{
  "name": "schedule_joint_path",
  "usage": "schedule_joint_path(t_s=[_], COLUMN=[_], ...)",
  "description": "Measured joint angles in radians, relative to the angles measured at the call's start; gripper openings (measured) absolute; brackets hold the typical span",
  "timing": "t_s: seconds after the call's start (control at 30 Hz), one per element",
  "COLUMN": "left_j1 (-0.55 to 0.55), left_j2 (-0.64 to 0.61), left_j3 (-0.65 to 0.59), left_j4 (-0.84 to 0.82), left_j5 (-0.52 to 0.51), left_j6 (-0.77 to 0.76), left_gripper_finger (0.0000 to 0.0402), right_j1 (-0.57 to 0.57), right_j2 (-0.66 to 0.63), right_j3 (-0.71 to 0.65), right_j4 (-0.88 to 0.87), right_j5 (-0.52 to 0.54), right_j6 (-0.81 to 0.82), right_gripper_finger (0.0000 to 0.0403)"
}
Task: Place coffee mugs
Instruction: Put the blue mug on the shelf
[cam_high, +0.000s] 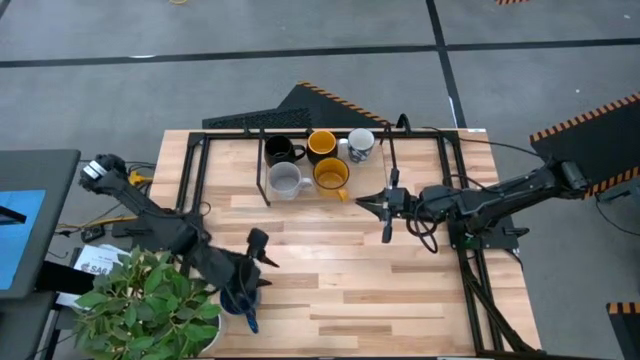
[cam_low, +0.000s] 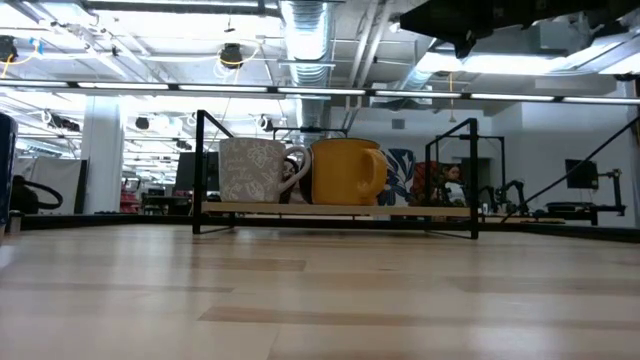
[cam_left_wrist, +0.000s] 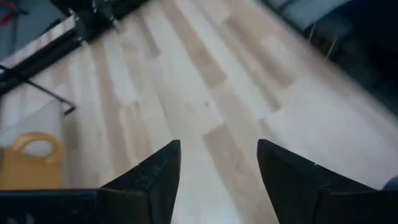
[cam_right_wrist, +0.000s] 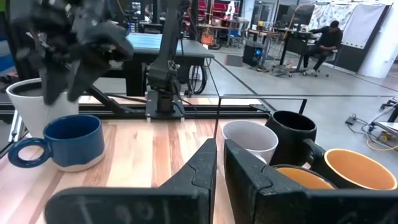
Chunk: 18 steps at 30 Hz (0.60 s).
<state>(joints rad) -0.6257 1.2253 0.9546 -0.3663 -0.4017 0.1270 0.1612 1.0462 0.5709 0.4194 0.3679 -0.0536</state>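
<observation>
Five coffee mugs stand upright in a black wire rack (cam_high: 196, 160) at the table's far side: black (cam_high: 281, 150), yellow (cam_high: 321, 143), patterned white (cam_high: 360, 146), grey (cam_high: 285, 181) and a second yellow (cam_high: 331, 175). A dark blue mug (cam_right_wrist: 65, 142) stands on its base on the table near the front left, beside a plant. My left gripper (cam_high: 264, 250) is open and hangs just above and beside the blue mug (cam_high: 240, 298), with nothing between its fingers (cam_left_wrist: 217, 168). My right gripper (cam_high: 372, 204) is shut and empty, level, right of the rack's mugs (cam_right_wrist: 219, 163).
A leafy plant (cam_high: 150, 300) in a white pot (cam_right_wrist: 28, 102) stands at the front left corner. The rack's upright bars (cam_high: 388, 165) rise close to my right gripper. Bare wood (cam_high: 380, 290) stretches across the table's near half.
</observation>
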Motion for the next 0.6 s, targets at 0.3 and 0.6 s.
schedule_joint_path(t_s=[0.3,0.6], left_j1=[-0.064,-0.073], left_j2=[0.152,0.286], left_j3=[0.059,0.183], left_j4=[-0.140,-0.494], left_j5=[-0.047,0.034], left_j6=[-0.013,-0.079], left_gripper_finger=[0.0199,0.0199], right_j1=[0.000,0.000], right_j2=[0.000,0.000], right_j3=[0.000,0.000], right_j4=[-0.007,-0.030], right_j5=[0.000,0.000], right_j6=[0.000,0.001], right_gripper_finger=[0.0057,0.0057])
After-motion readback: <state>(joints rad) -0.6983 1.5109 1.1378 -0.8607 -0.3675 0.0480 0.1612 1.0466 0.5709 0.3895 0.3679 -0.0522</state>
